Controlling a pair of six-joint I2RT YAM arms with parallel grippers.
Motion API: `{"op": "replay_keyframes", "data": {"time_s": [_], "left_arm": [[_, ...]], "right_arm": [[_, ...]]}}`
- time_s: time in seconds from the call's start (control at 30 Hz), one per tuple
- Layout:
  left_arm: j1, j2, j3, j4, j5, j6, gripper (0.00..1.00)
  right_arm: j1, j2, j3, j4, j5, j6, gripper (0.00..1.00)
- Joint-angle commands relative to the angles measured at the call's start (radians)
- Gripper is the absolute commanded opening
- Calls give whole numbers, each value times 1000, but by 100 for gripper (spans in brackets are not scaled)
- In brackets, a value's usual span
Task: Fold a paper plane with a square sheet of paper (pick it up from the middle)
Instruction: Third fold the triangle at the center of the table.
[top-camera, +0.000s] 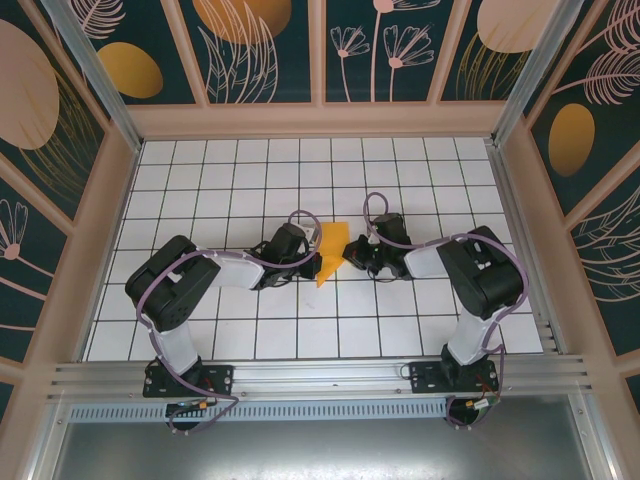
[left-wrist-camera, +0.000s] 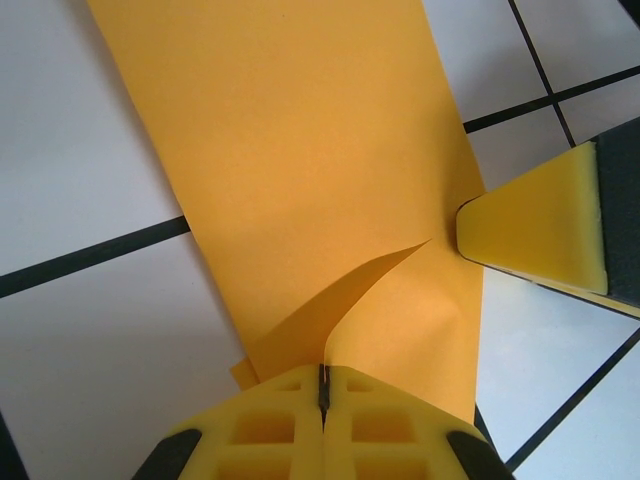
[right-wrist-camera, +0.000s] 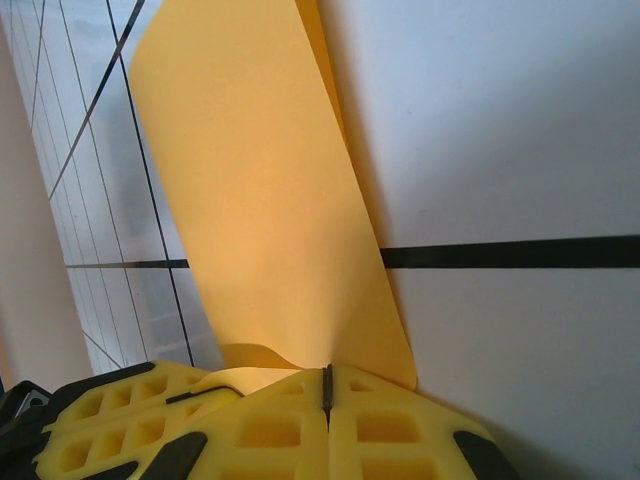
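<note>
Paper (top-camera: 331, 250), already creased into a narrower angular shape, is at the middle of the desk (top-camera: 250, 330), its edges clenched by left hand (left-wrist-camera: 323, 385) and right hand (right-wrist-camera: 327, 385); nose and wing folds seem not yet made

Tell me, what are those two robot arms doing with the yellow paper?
They are working on folding it into a plane. The left fingers and the right fingers are both shut on the sheet of paper, pinching it from opposite sides over the middle of the tiled table. It is bent and partly folded, not a plane yet.
</note>
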Motion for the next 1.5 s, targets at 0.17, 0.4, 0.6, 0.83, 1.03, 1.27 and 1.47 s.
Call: {"op": "replay_keyframes", "data": {"time_s": [0.17, 0.4, 0.6, 0.83, 1.03, 1.27, 1.47], "left_arm": [[0, 39, -29, -166, -41, 17, 0], [0, 41, -26, -165, -39, 20, 0], [0, 35, -26, -167, -35, 21, 0], [0, 34, -15, -176, -27, 26, 0], [0, 34, -15, -176, -25, 27, 0], [0, 23, -1, -189, -19, 33, 0], [0, -10, 32, -217, -25, 50, 0]], "right_arm": [[-44, -47, 28, -19, -35, -44, 6], [-43, 28, 17, 19, -35, -28, 6], [-50, 6, 21, -46, -5, -42, 6], [-51, -36, 183, -244, 45, -160, 7], [-51, 96, 302, -269, -8, -188, 7], [-44, 205, 363, -300, -35, -211, 7], [-39, 237, 375, -345, -9, -246, 6]]}}
